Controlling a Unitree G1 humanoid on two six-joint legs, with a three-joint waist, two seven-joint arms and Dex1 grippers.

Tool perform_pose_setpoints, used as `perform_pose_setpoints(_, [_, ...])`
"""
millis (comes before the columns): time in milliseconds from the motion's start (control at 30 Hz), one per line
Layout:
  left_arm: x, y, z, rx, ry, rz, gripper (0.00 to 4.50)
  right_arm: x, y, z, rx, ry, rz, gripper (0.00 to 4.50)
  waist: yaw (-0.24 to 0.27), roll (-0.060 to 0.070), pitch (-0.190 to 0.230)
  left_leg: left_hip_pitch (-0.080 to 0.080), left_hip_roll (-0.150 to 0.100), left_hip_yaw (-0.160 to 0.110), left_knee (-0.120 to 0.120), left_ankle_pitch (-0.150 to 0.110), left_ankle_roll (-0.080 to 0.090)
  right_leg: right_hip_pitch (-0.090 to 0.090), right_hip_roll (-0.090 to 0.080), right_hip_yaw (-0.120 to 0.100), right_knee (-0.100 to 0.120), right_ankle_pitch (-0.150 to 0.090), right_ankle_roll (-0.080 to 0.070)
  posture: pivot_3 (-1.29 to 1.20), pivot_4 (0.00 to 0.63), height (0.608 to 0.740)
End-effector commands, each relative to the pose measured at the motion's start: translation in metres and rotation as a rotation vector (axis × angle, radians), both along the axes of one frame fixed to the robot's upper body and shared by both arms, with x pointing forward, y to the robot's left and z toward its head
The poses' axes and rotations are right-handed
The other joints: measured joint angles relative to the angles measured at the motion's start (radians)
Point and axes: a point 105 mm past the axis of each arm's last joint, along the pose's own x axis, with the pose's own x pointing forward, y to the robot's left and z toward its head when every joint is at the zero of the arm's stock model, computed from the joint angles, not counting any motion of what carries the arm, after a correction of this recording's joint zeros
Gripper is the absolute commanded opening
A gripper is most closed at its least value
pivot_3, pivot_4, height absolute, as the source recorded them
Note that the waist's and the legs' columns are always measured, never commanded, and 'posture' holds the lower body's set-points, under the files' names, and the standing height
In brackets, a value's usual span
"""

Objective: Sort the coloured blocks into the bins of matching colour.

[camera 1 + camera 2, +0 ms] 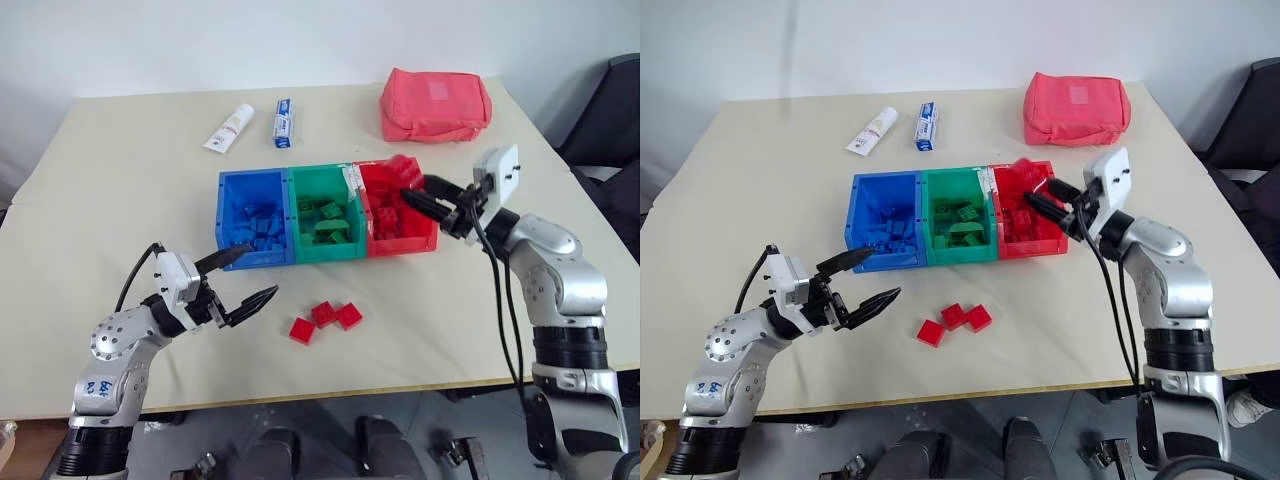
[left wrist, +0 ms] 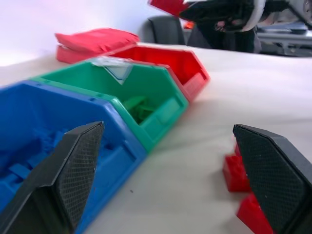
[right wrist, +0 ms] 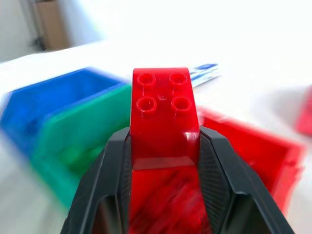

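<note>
Writing first: the left arm (image 1: pixel 108 362) carries blue handwritten marks on its grey shell, too small to make out, and the two items at the far side of the table (image 1: pixel 120 200), a white tube (image 1: pixel 229 128) and a blue-and-white box (image 1: pixel 284 123), both carry print that cannot be read either. A white label (image 2: pixel 118 72) sits on the wall between the green bin and the red one, and it looks blank in the left wrist view. Now the action: the right gripper (image 1: pixel 412 198) hangs over the red bin (image 1: pixel 425 240), fingers clamped on a red brick (image 3: pixel 165 112). The right wrist view gives that brick four studs on top, squeezed between the black pads, a detail the head views reduce to a red blur at the fingertips. The three bins stand joined in a row mid-table, blue bin (image 1: pixel 226 215) on the left, green bin (image 1: pixel 296 215) in the middle, red on the right, each holding bricks of its own colour. Three loose red bricks (image 1: pixel 325 318) lie on the near side of the bins, just beside one another, toward the middle. The left gripper (image 1: pixel 248 277) hovers near the blue bin's front left, fingers spread wide apart with nothing between them. Its wrist view looks low along the bin fronts, with two of the loose bricks peeking out beside one finger (image 2: pixel 273 175). A red fabric pouch (image 1: pixel 436 104) rests at the far right corner.
</note>
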Motion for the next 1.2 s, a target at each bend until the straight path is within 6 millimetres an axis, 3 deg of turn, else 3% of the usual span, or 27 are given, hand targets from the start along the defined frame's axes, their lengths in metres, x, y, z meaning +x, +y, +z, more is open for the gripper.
perform_pose_setpoints(33, [0.001, 0.000, 0.009, 0.003, -0.033, -0.013, 4.50, 0.005, 0.001, 0.004, -0.022, -0.014, -0.010, 2.44, -0.001, 0.000, 0.000, 0.000, 0.000, 0.000, 0.000, 0.000, 0.000, 0.000, 0.000, 0.000, 0.000, 0.000, 0.000, 0.00, 0.150, 0.740])
perform_pose_setpoints(233, [0.007, 0.009, 0.012, 0.038, -0.030, -0.028, 4.50, 0.000, -0.005, -0.001, -0.067, -0.029, -0.013, 4.42, -0.002, 0.000, 0.000, -0.001, 0.000, 0.000, 0.000, 0.000, 0.000, 0.000, 0.000, 0.000, 0.000, 0.000, 0.000, 0.00, 0.150, 0.740])
perform_pose_setpoints(367, [0.006, 0.010, 0.006, 0.110, -0.015, -0.087, 4.50, -0.033, -0.015, -0.013, -0.105, -0.039, 0.103, 4.47, 0.000, 0.000, 0.000, -0.001, 0.000, -0.001, 0.000, 0.000, 0.001, 0.000, 0.000, -0.001, -0.001, 0.000, 0.000, 0.00, 0.150, 0.740])
perform_pose_setpoints(500, [-0.001, 0.017, -0.007, 0.231, 0.019, -0.162, 4.50, -0.078, -0.048, -0.053, -0.331, 0.028, 0.196, 4.47, 0.005, 0.000, 0.000, -0.002, -0.001, -0.001, 0.000, -0.001, 0.003, 0.001, -0.001, -0.003, -0.003, 0.000, 0.000, 0.00, 0.150, 0.740])
perform_pose_setpoints(567, [-0.003, 0.021, -0.012, 0.260, 0.034, -0.179, 4.50, -0.098, -0.064, -0.062, -0.353, 0.054, 0.230, 4.47, 0.004, 0.000, 0.000, -0.002, -0.003, -0.001, 0.000, -0.002, 0.004, 0.001, -0.001, -0.003, -0.004, 0.000, 0.001, 0.00, 0.150, 0.740])
perform_pose_setpoints(700, [-0.004, 0.023, -0.015, 0.297, 0.036, -0.211, 4.50, -0.114, -0.071, -0.074, -0.408, 0.131, 0.278, 4.47, -0.008, 0.001, 0.000, 0.001, 0.000, 0.002, 0.001, -0.002, 0.004, 0.003, -0.001, -0.002, -0.006, 0.002, 0.002, 0.00, 0.150, 0.740])
perform_pose_setpoints(800, [-0.005, 0.018, -0.019, 0.308, 0.047, -0.250, 4.50, -0.117, -0.055, -0.083, -0.444, 0.141, 0.340, 4.47, -0.009, 0.001, 0.000, 0.002, 0.004, 0.002, 0.000, -0.002, 0.002, 0.004, 0.001, -0.003, -0.006, 0.003, 0.000, 0.00, 0.150, 0.740])
perform_pose_setpoints(1100, [-0.005, 0.021, -0.017, 0.328, 0.024, -0.233, 4.50, -0.100, 0.034, -0.100, -0.455, 0.110, 0.522, 4.47, -0.001, 0.001, 0.000, 0.000, 0.005, 0.002, 0.001, -0.002, 0.001, 0.002, 0.001, -0.004, -0.006, 0.003, -0.001, 0.00, 0.150, 0.740])
perform_pose_setpoints(1200, [-0.011, 0.020, -0.022, 0.317, 0.058, -0.240, 4.50, -0.096, 0.062, -0.120, -0.450, 0.188, 0.598, 4.47, -0.001, 0.001, 0.000, 0.000, 0.005, 0.001, 0.001, -0.002, 0.001, 0.002, 0.001, -0.005, -0.007, 0.003, -0.001, 0.00, 0.150, 0.740])
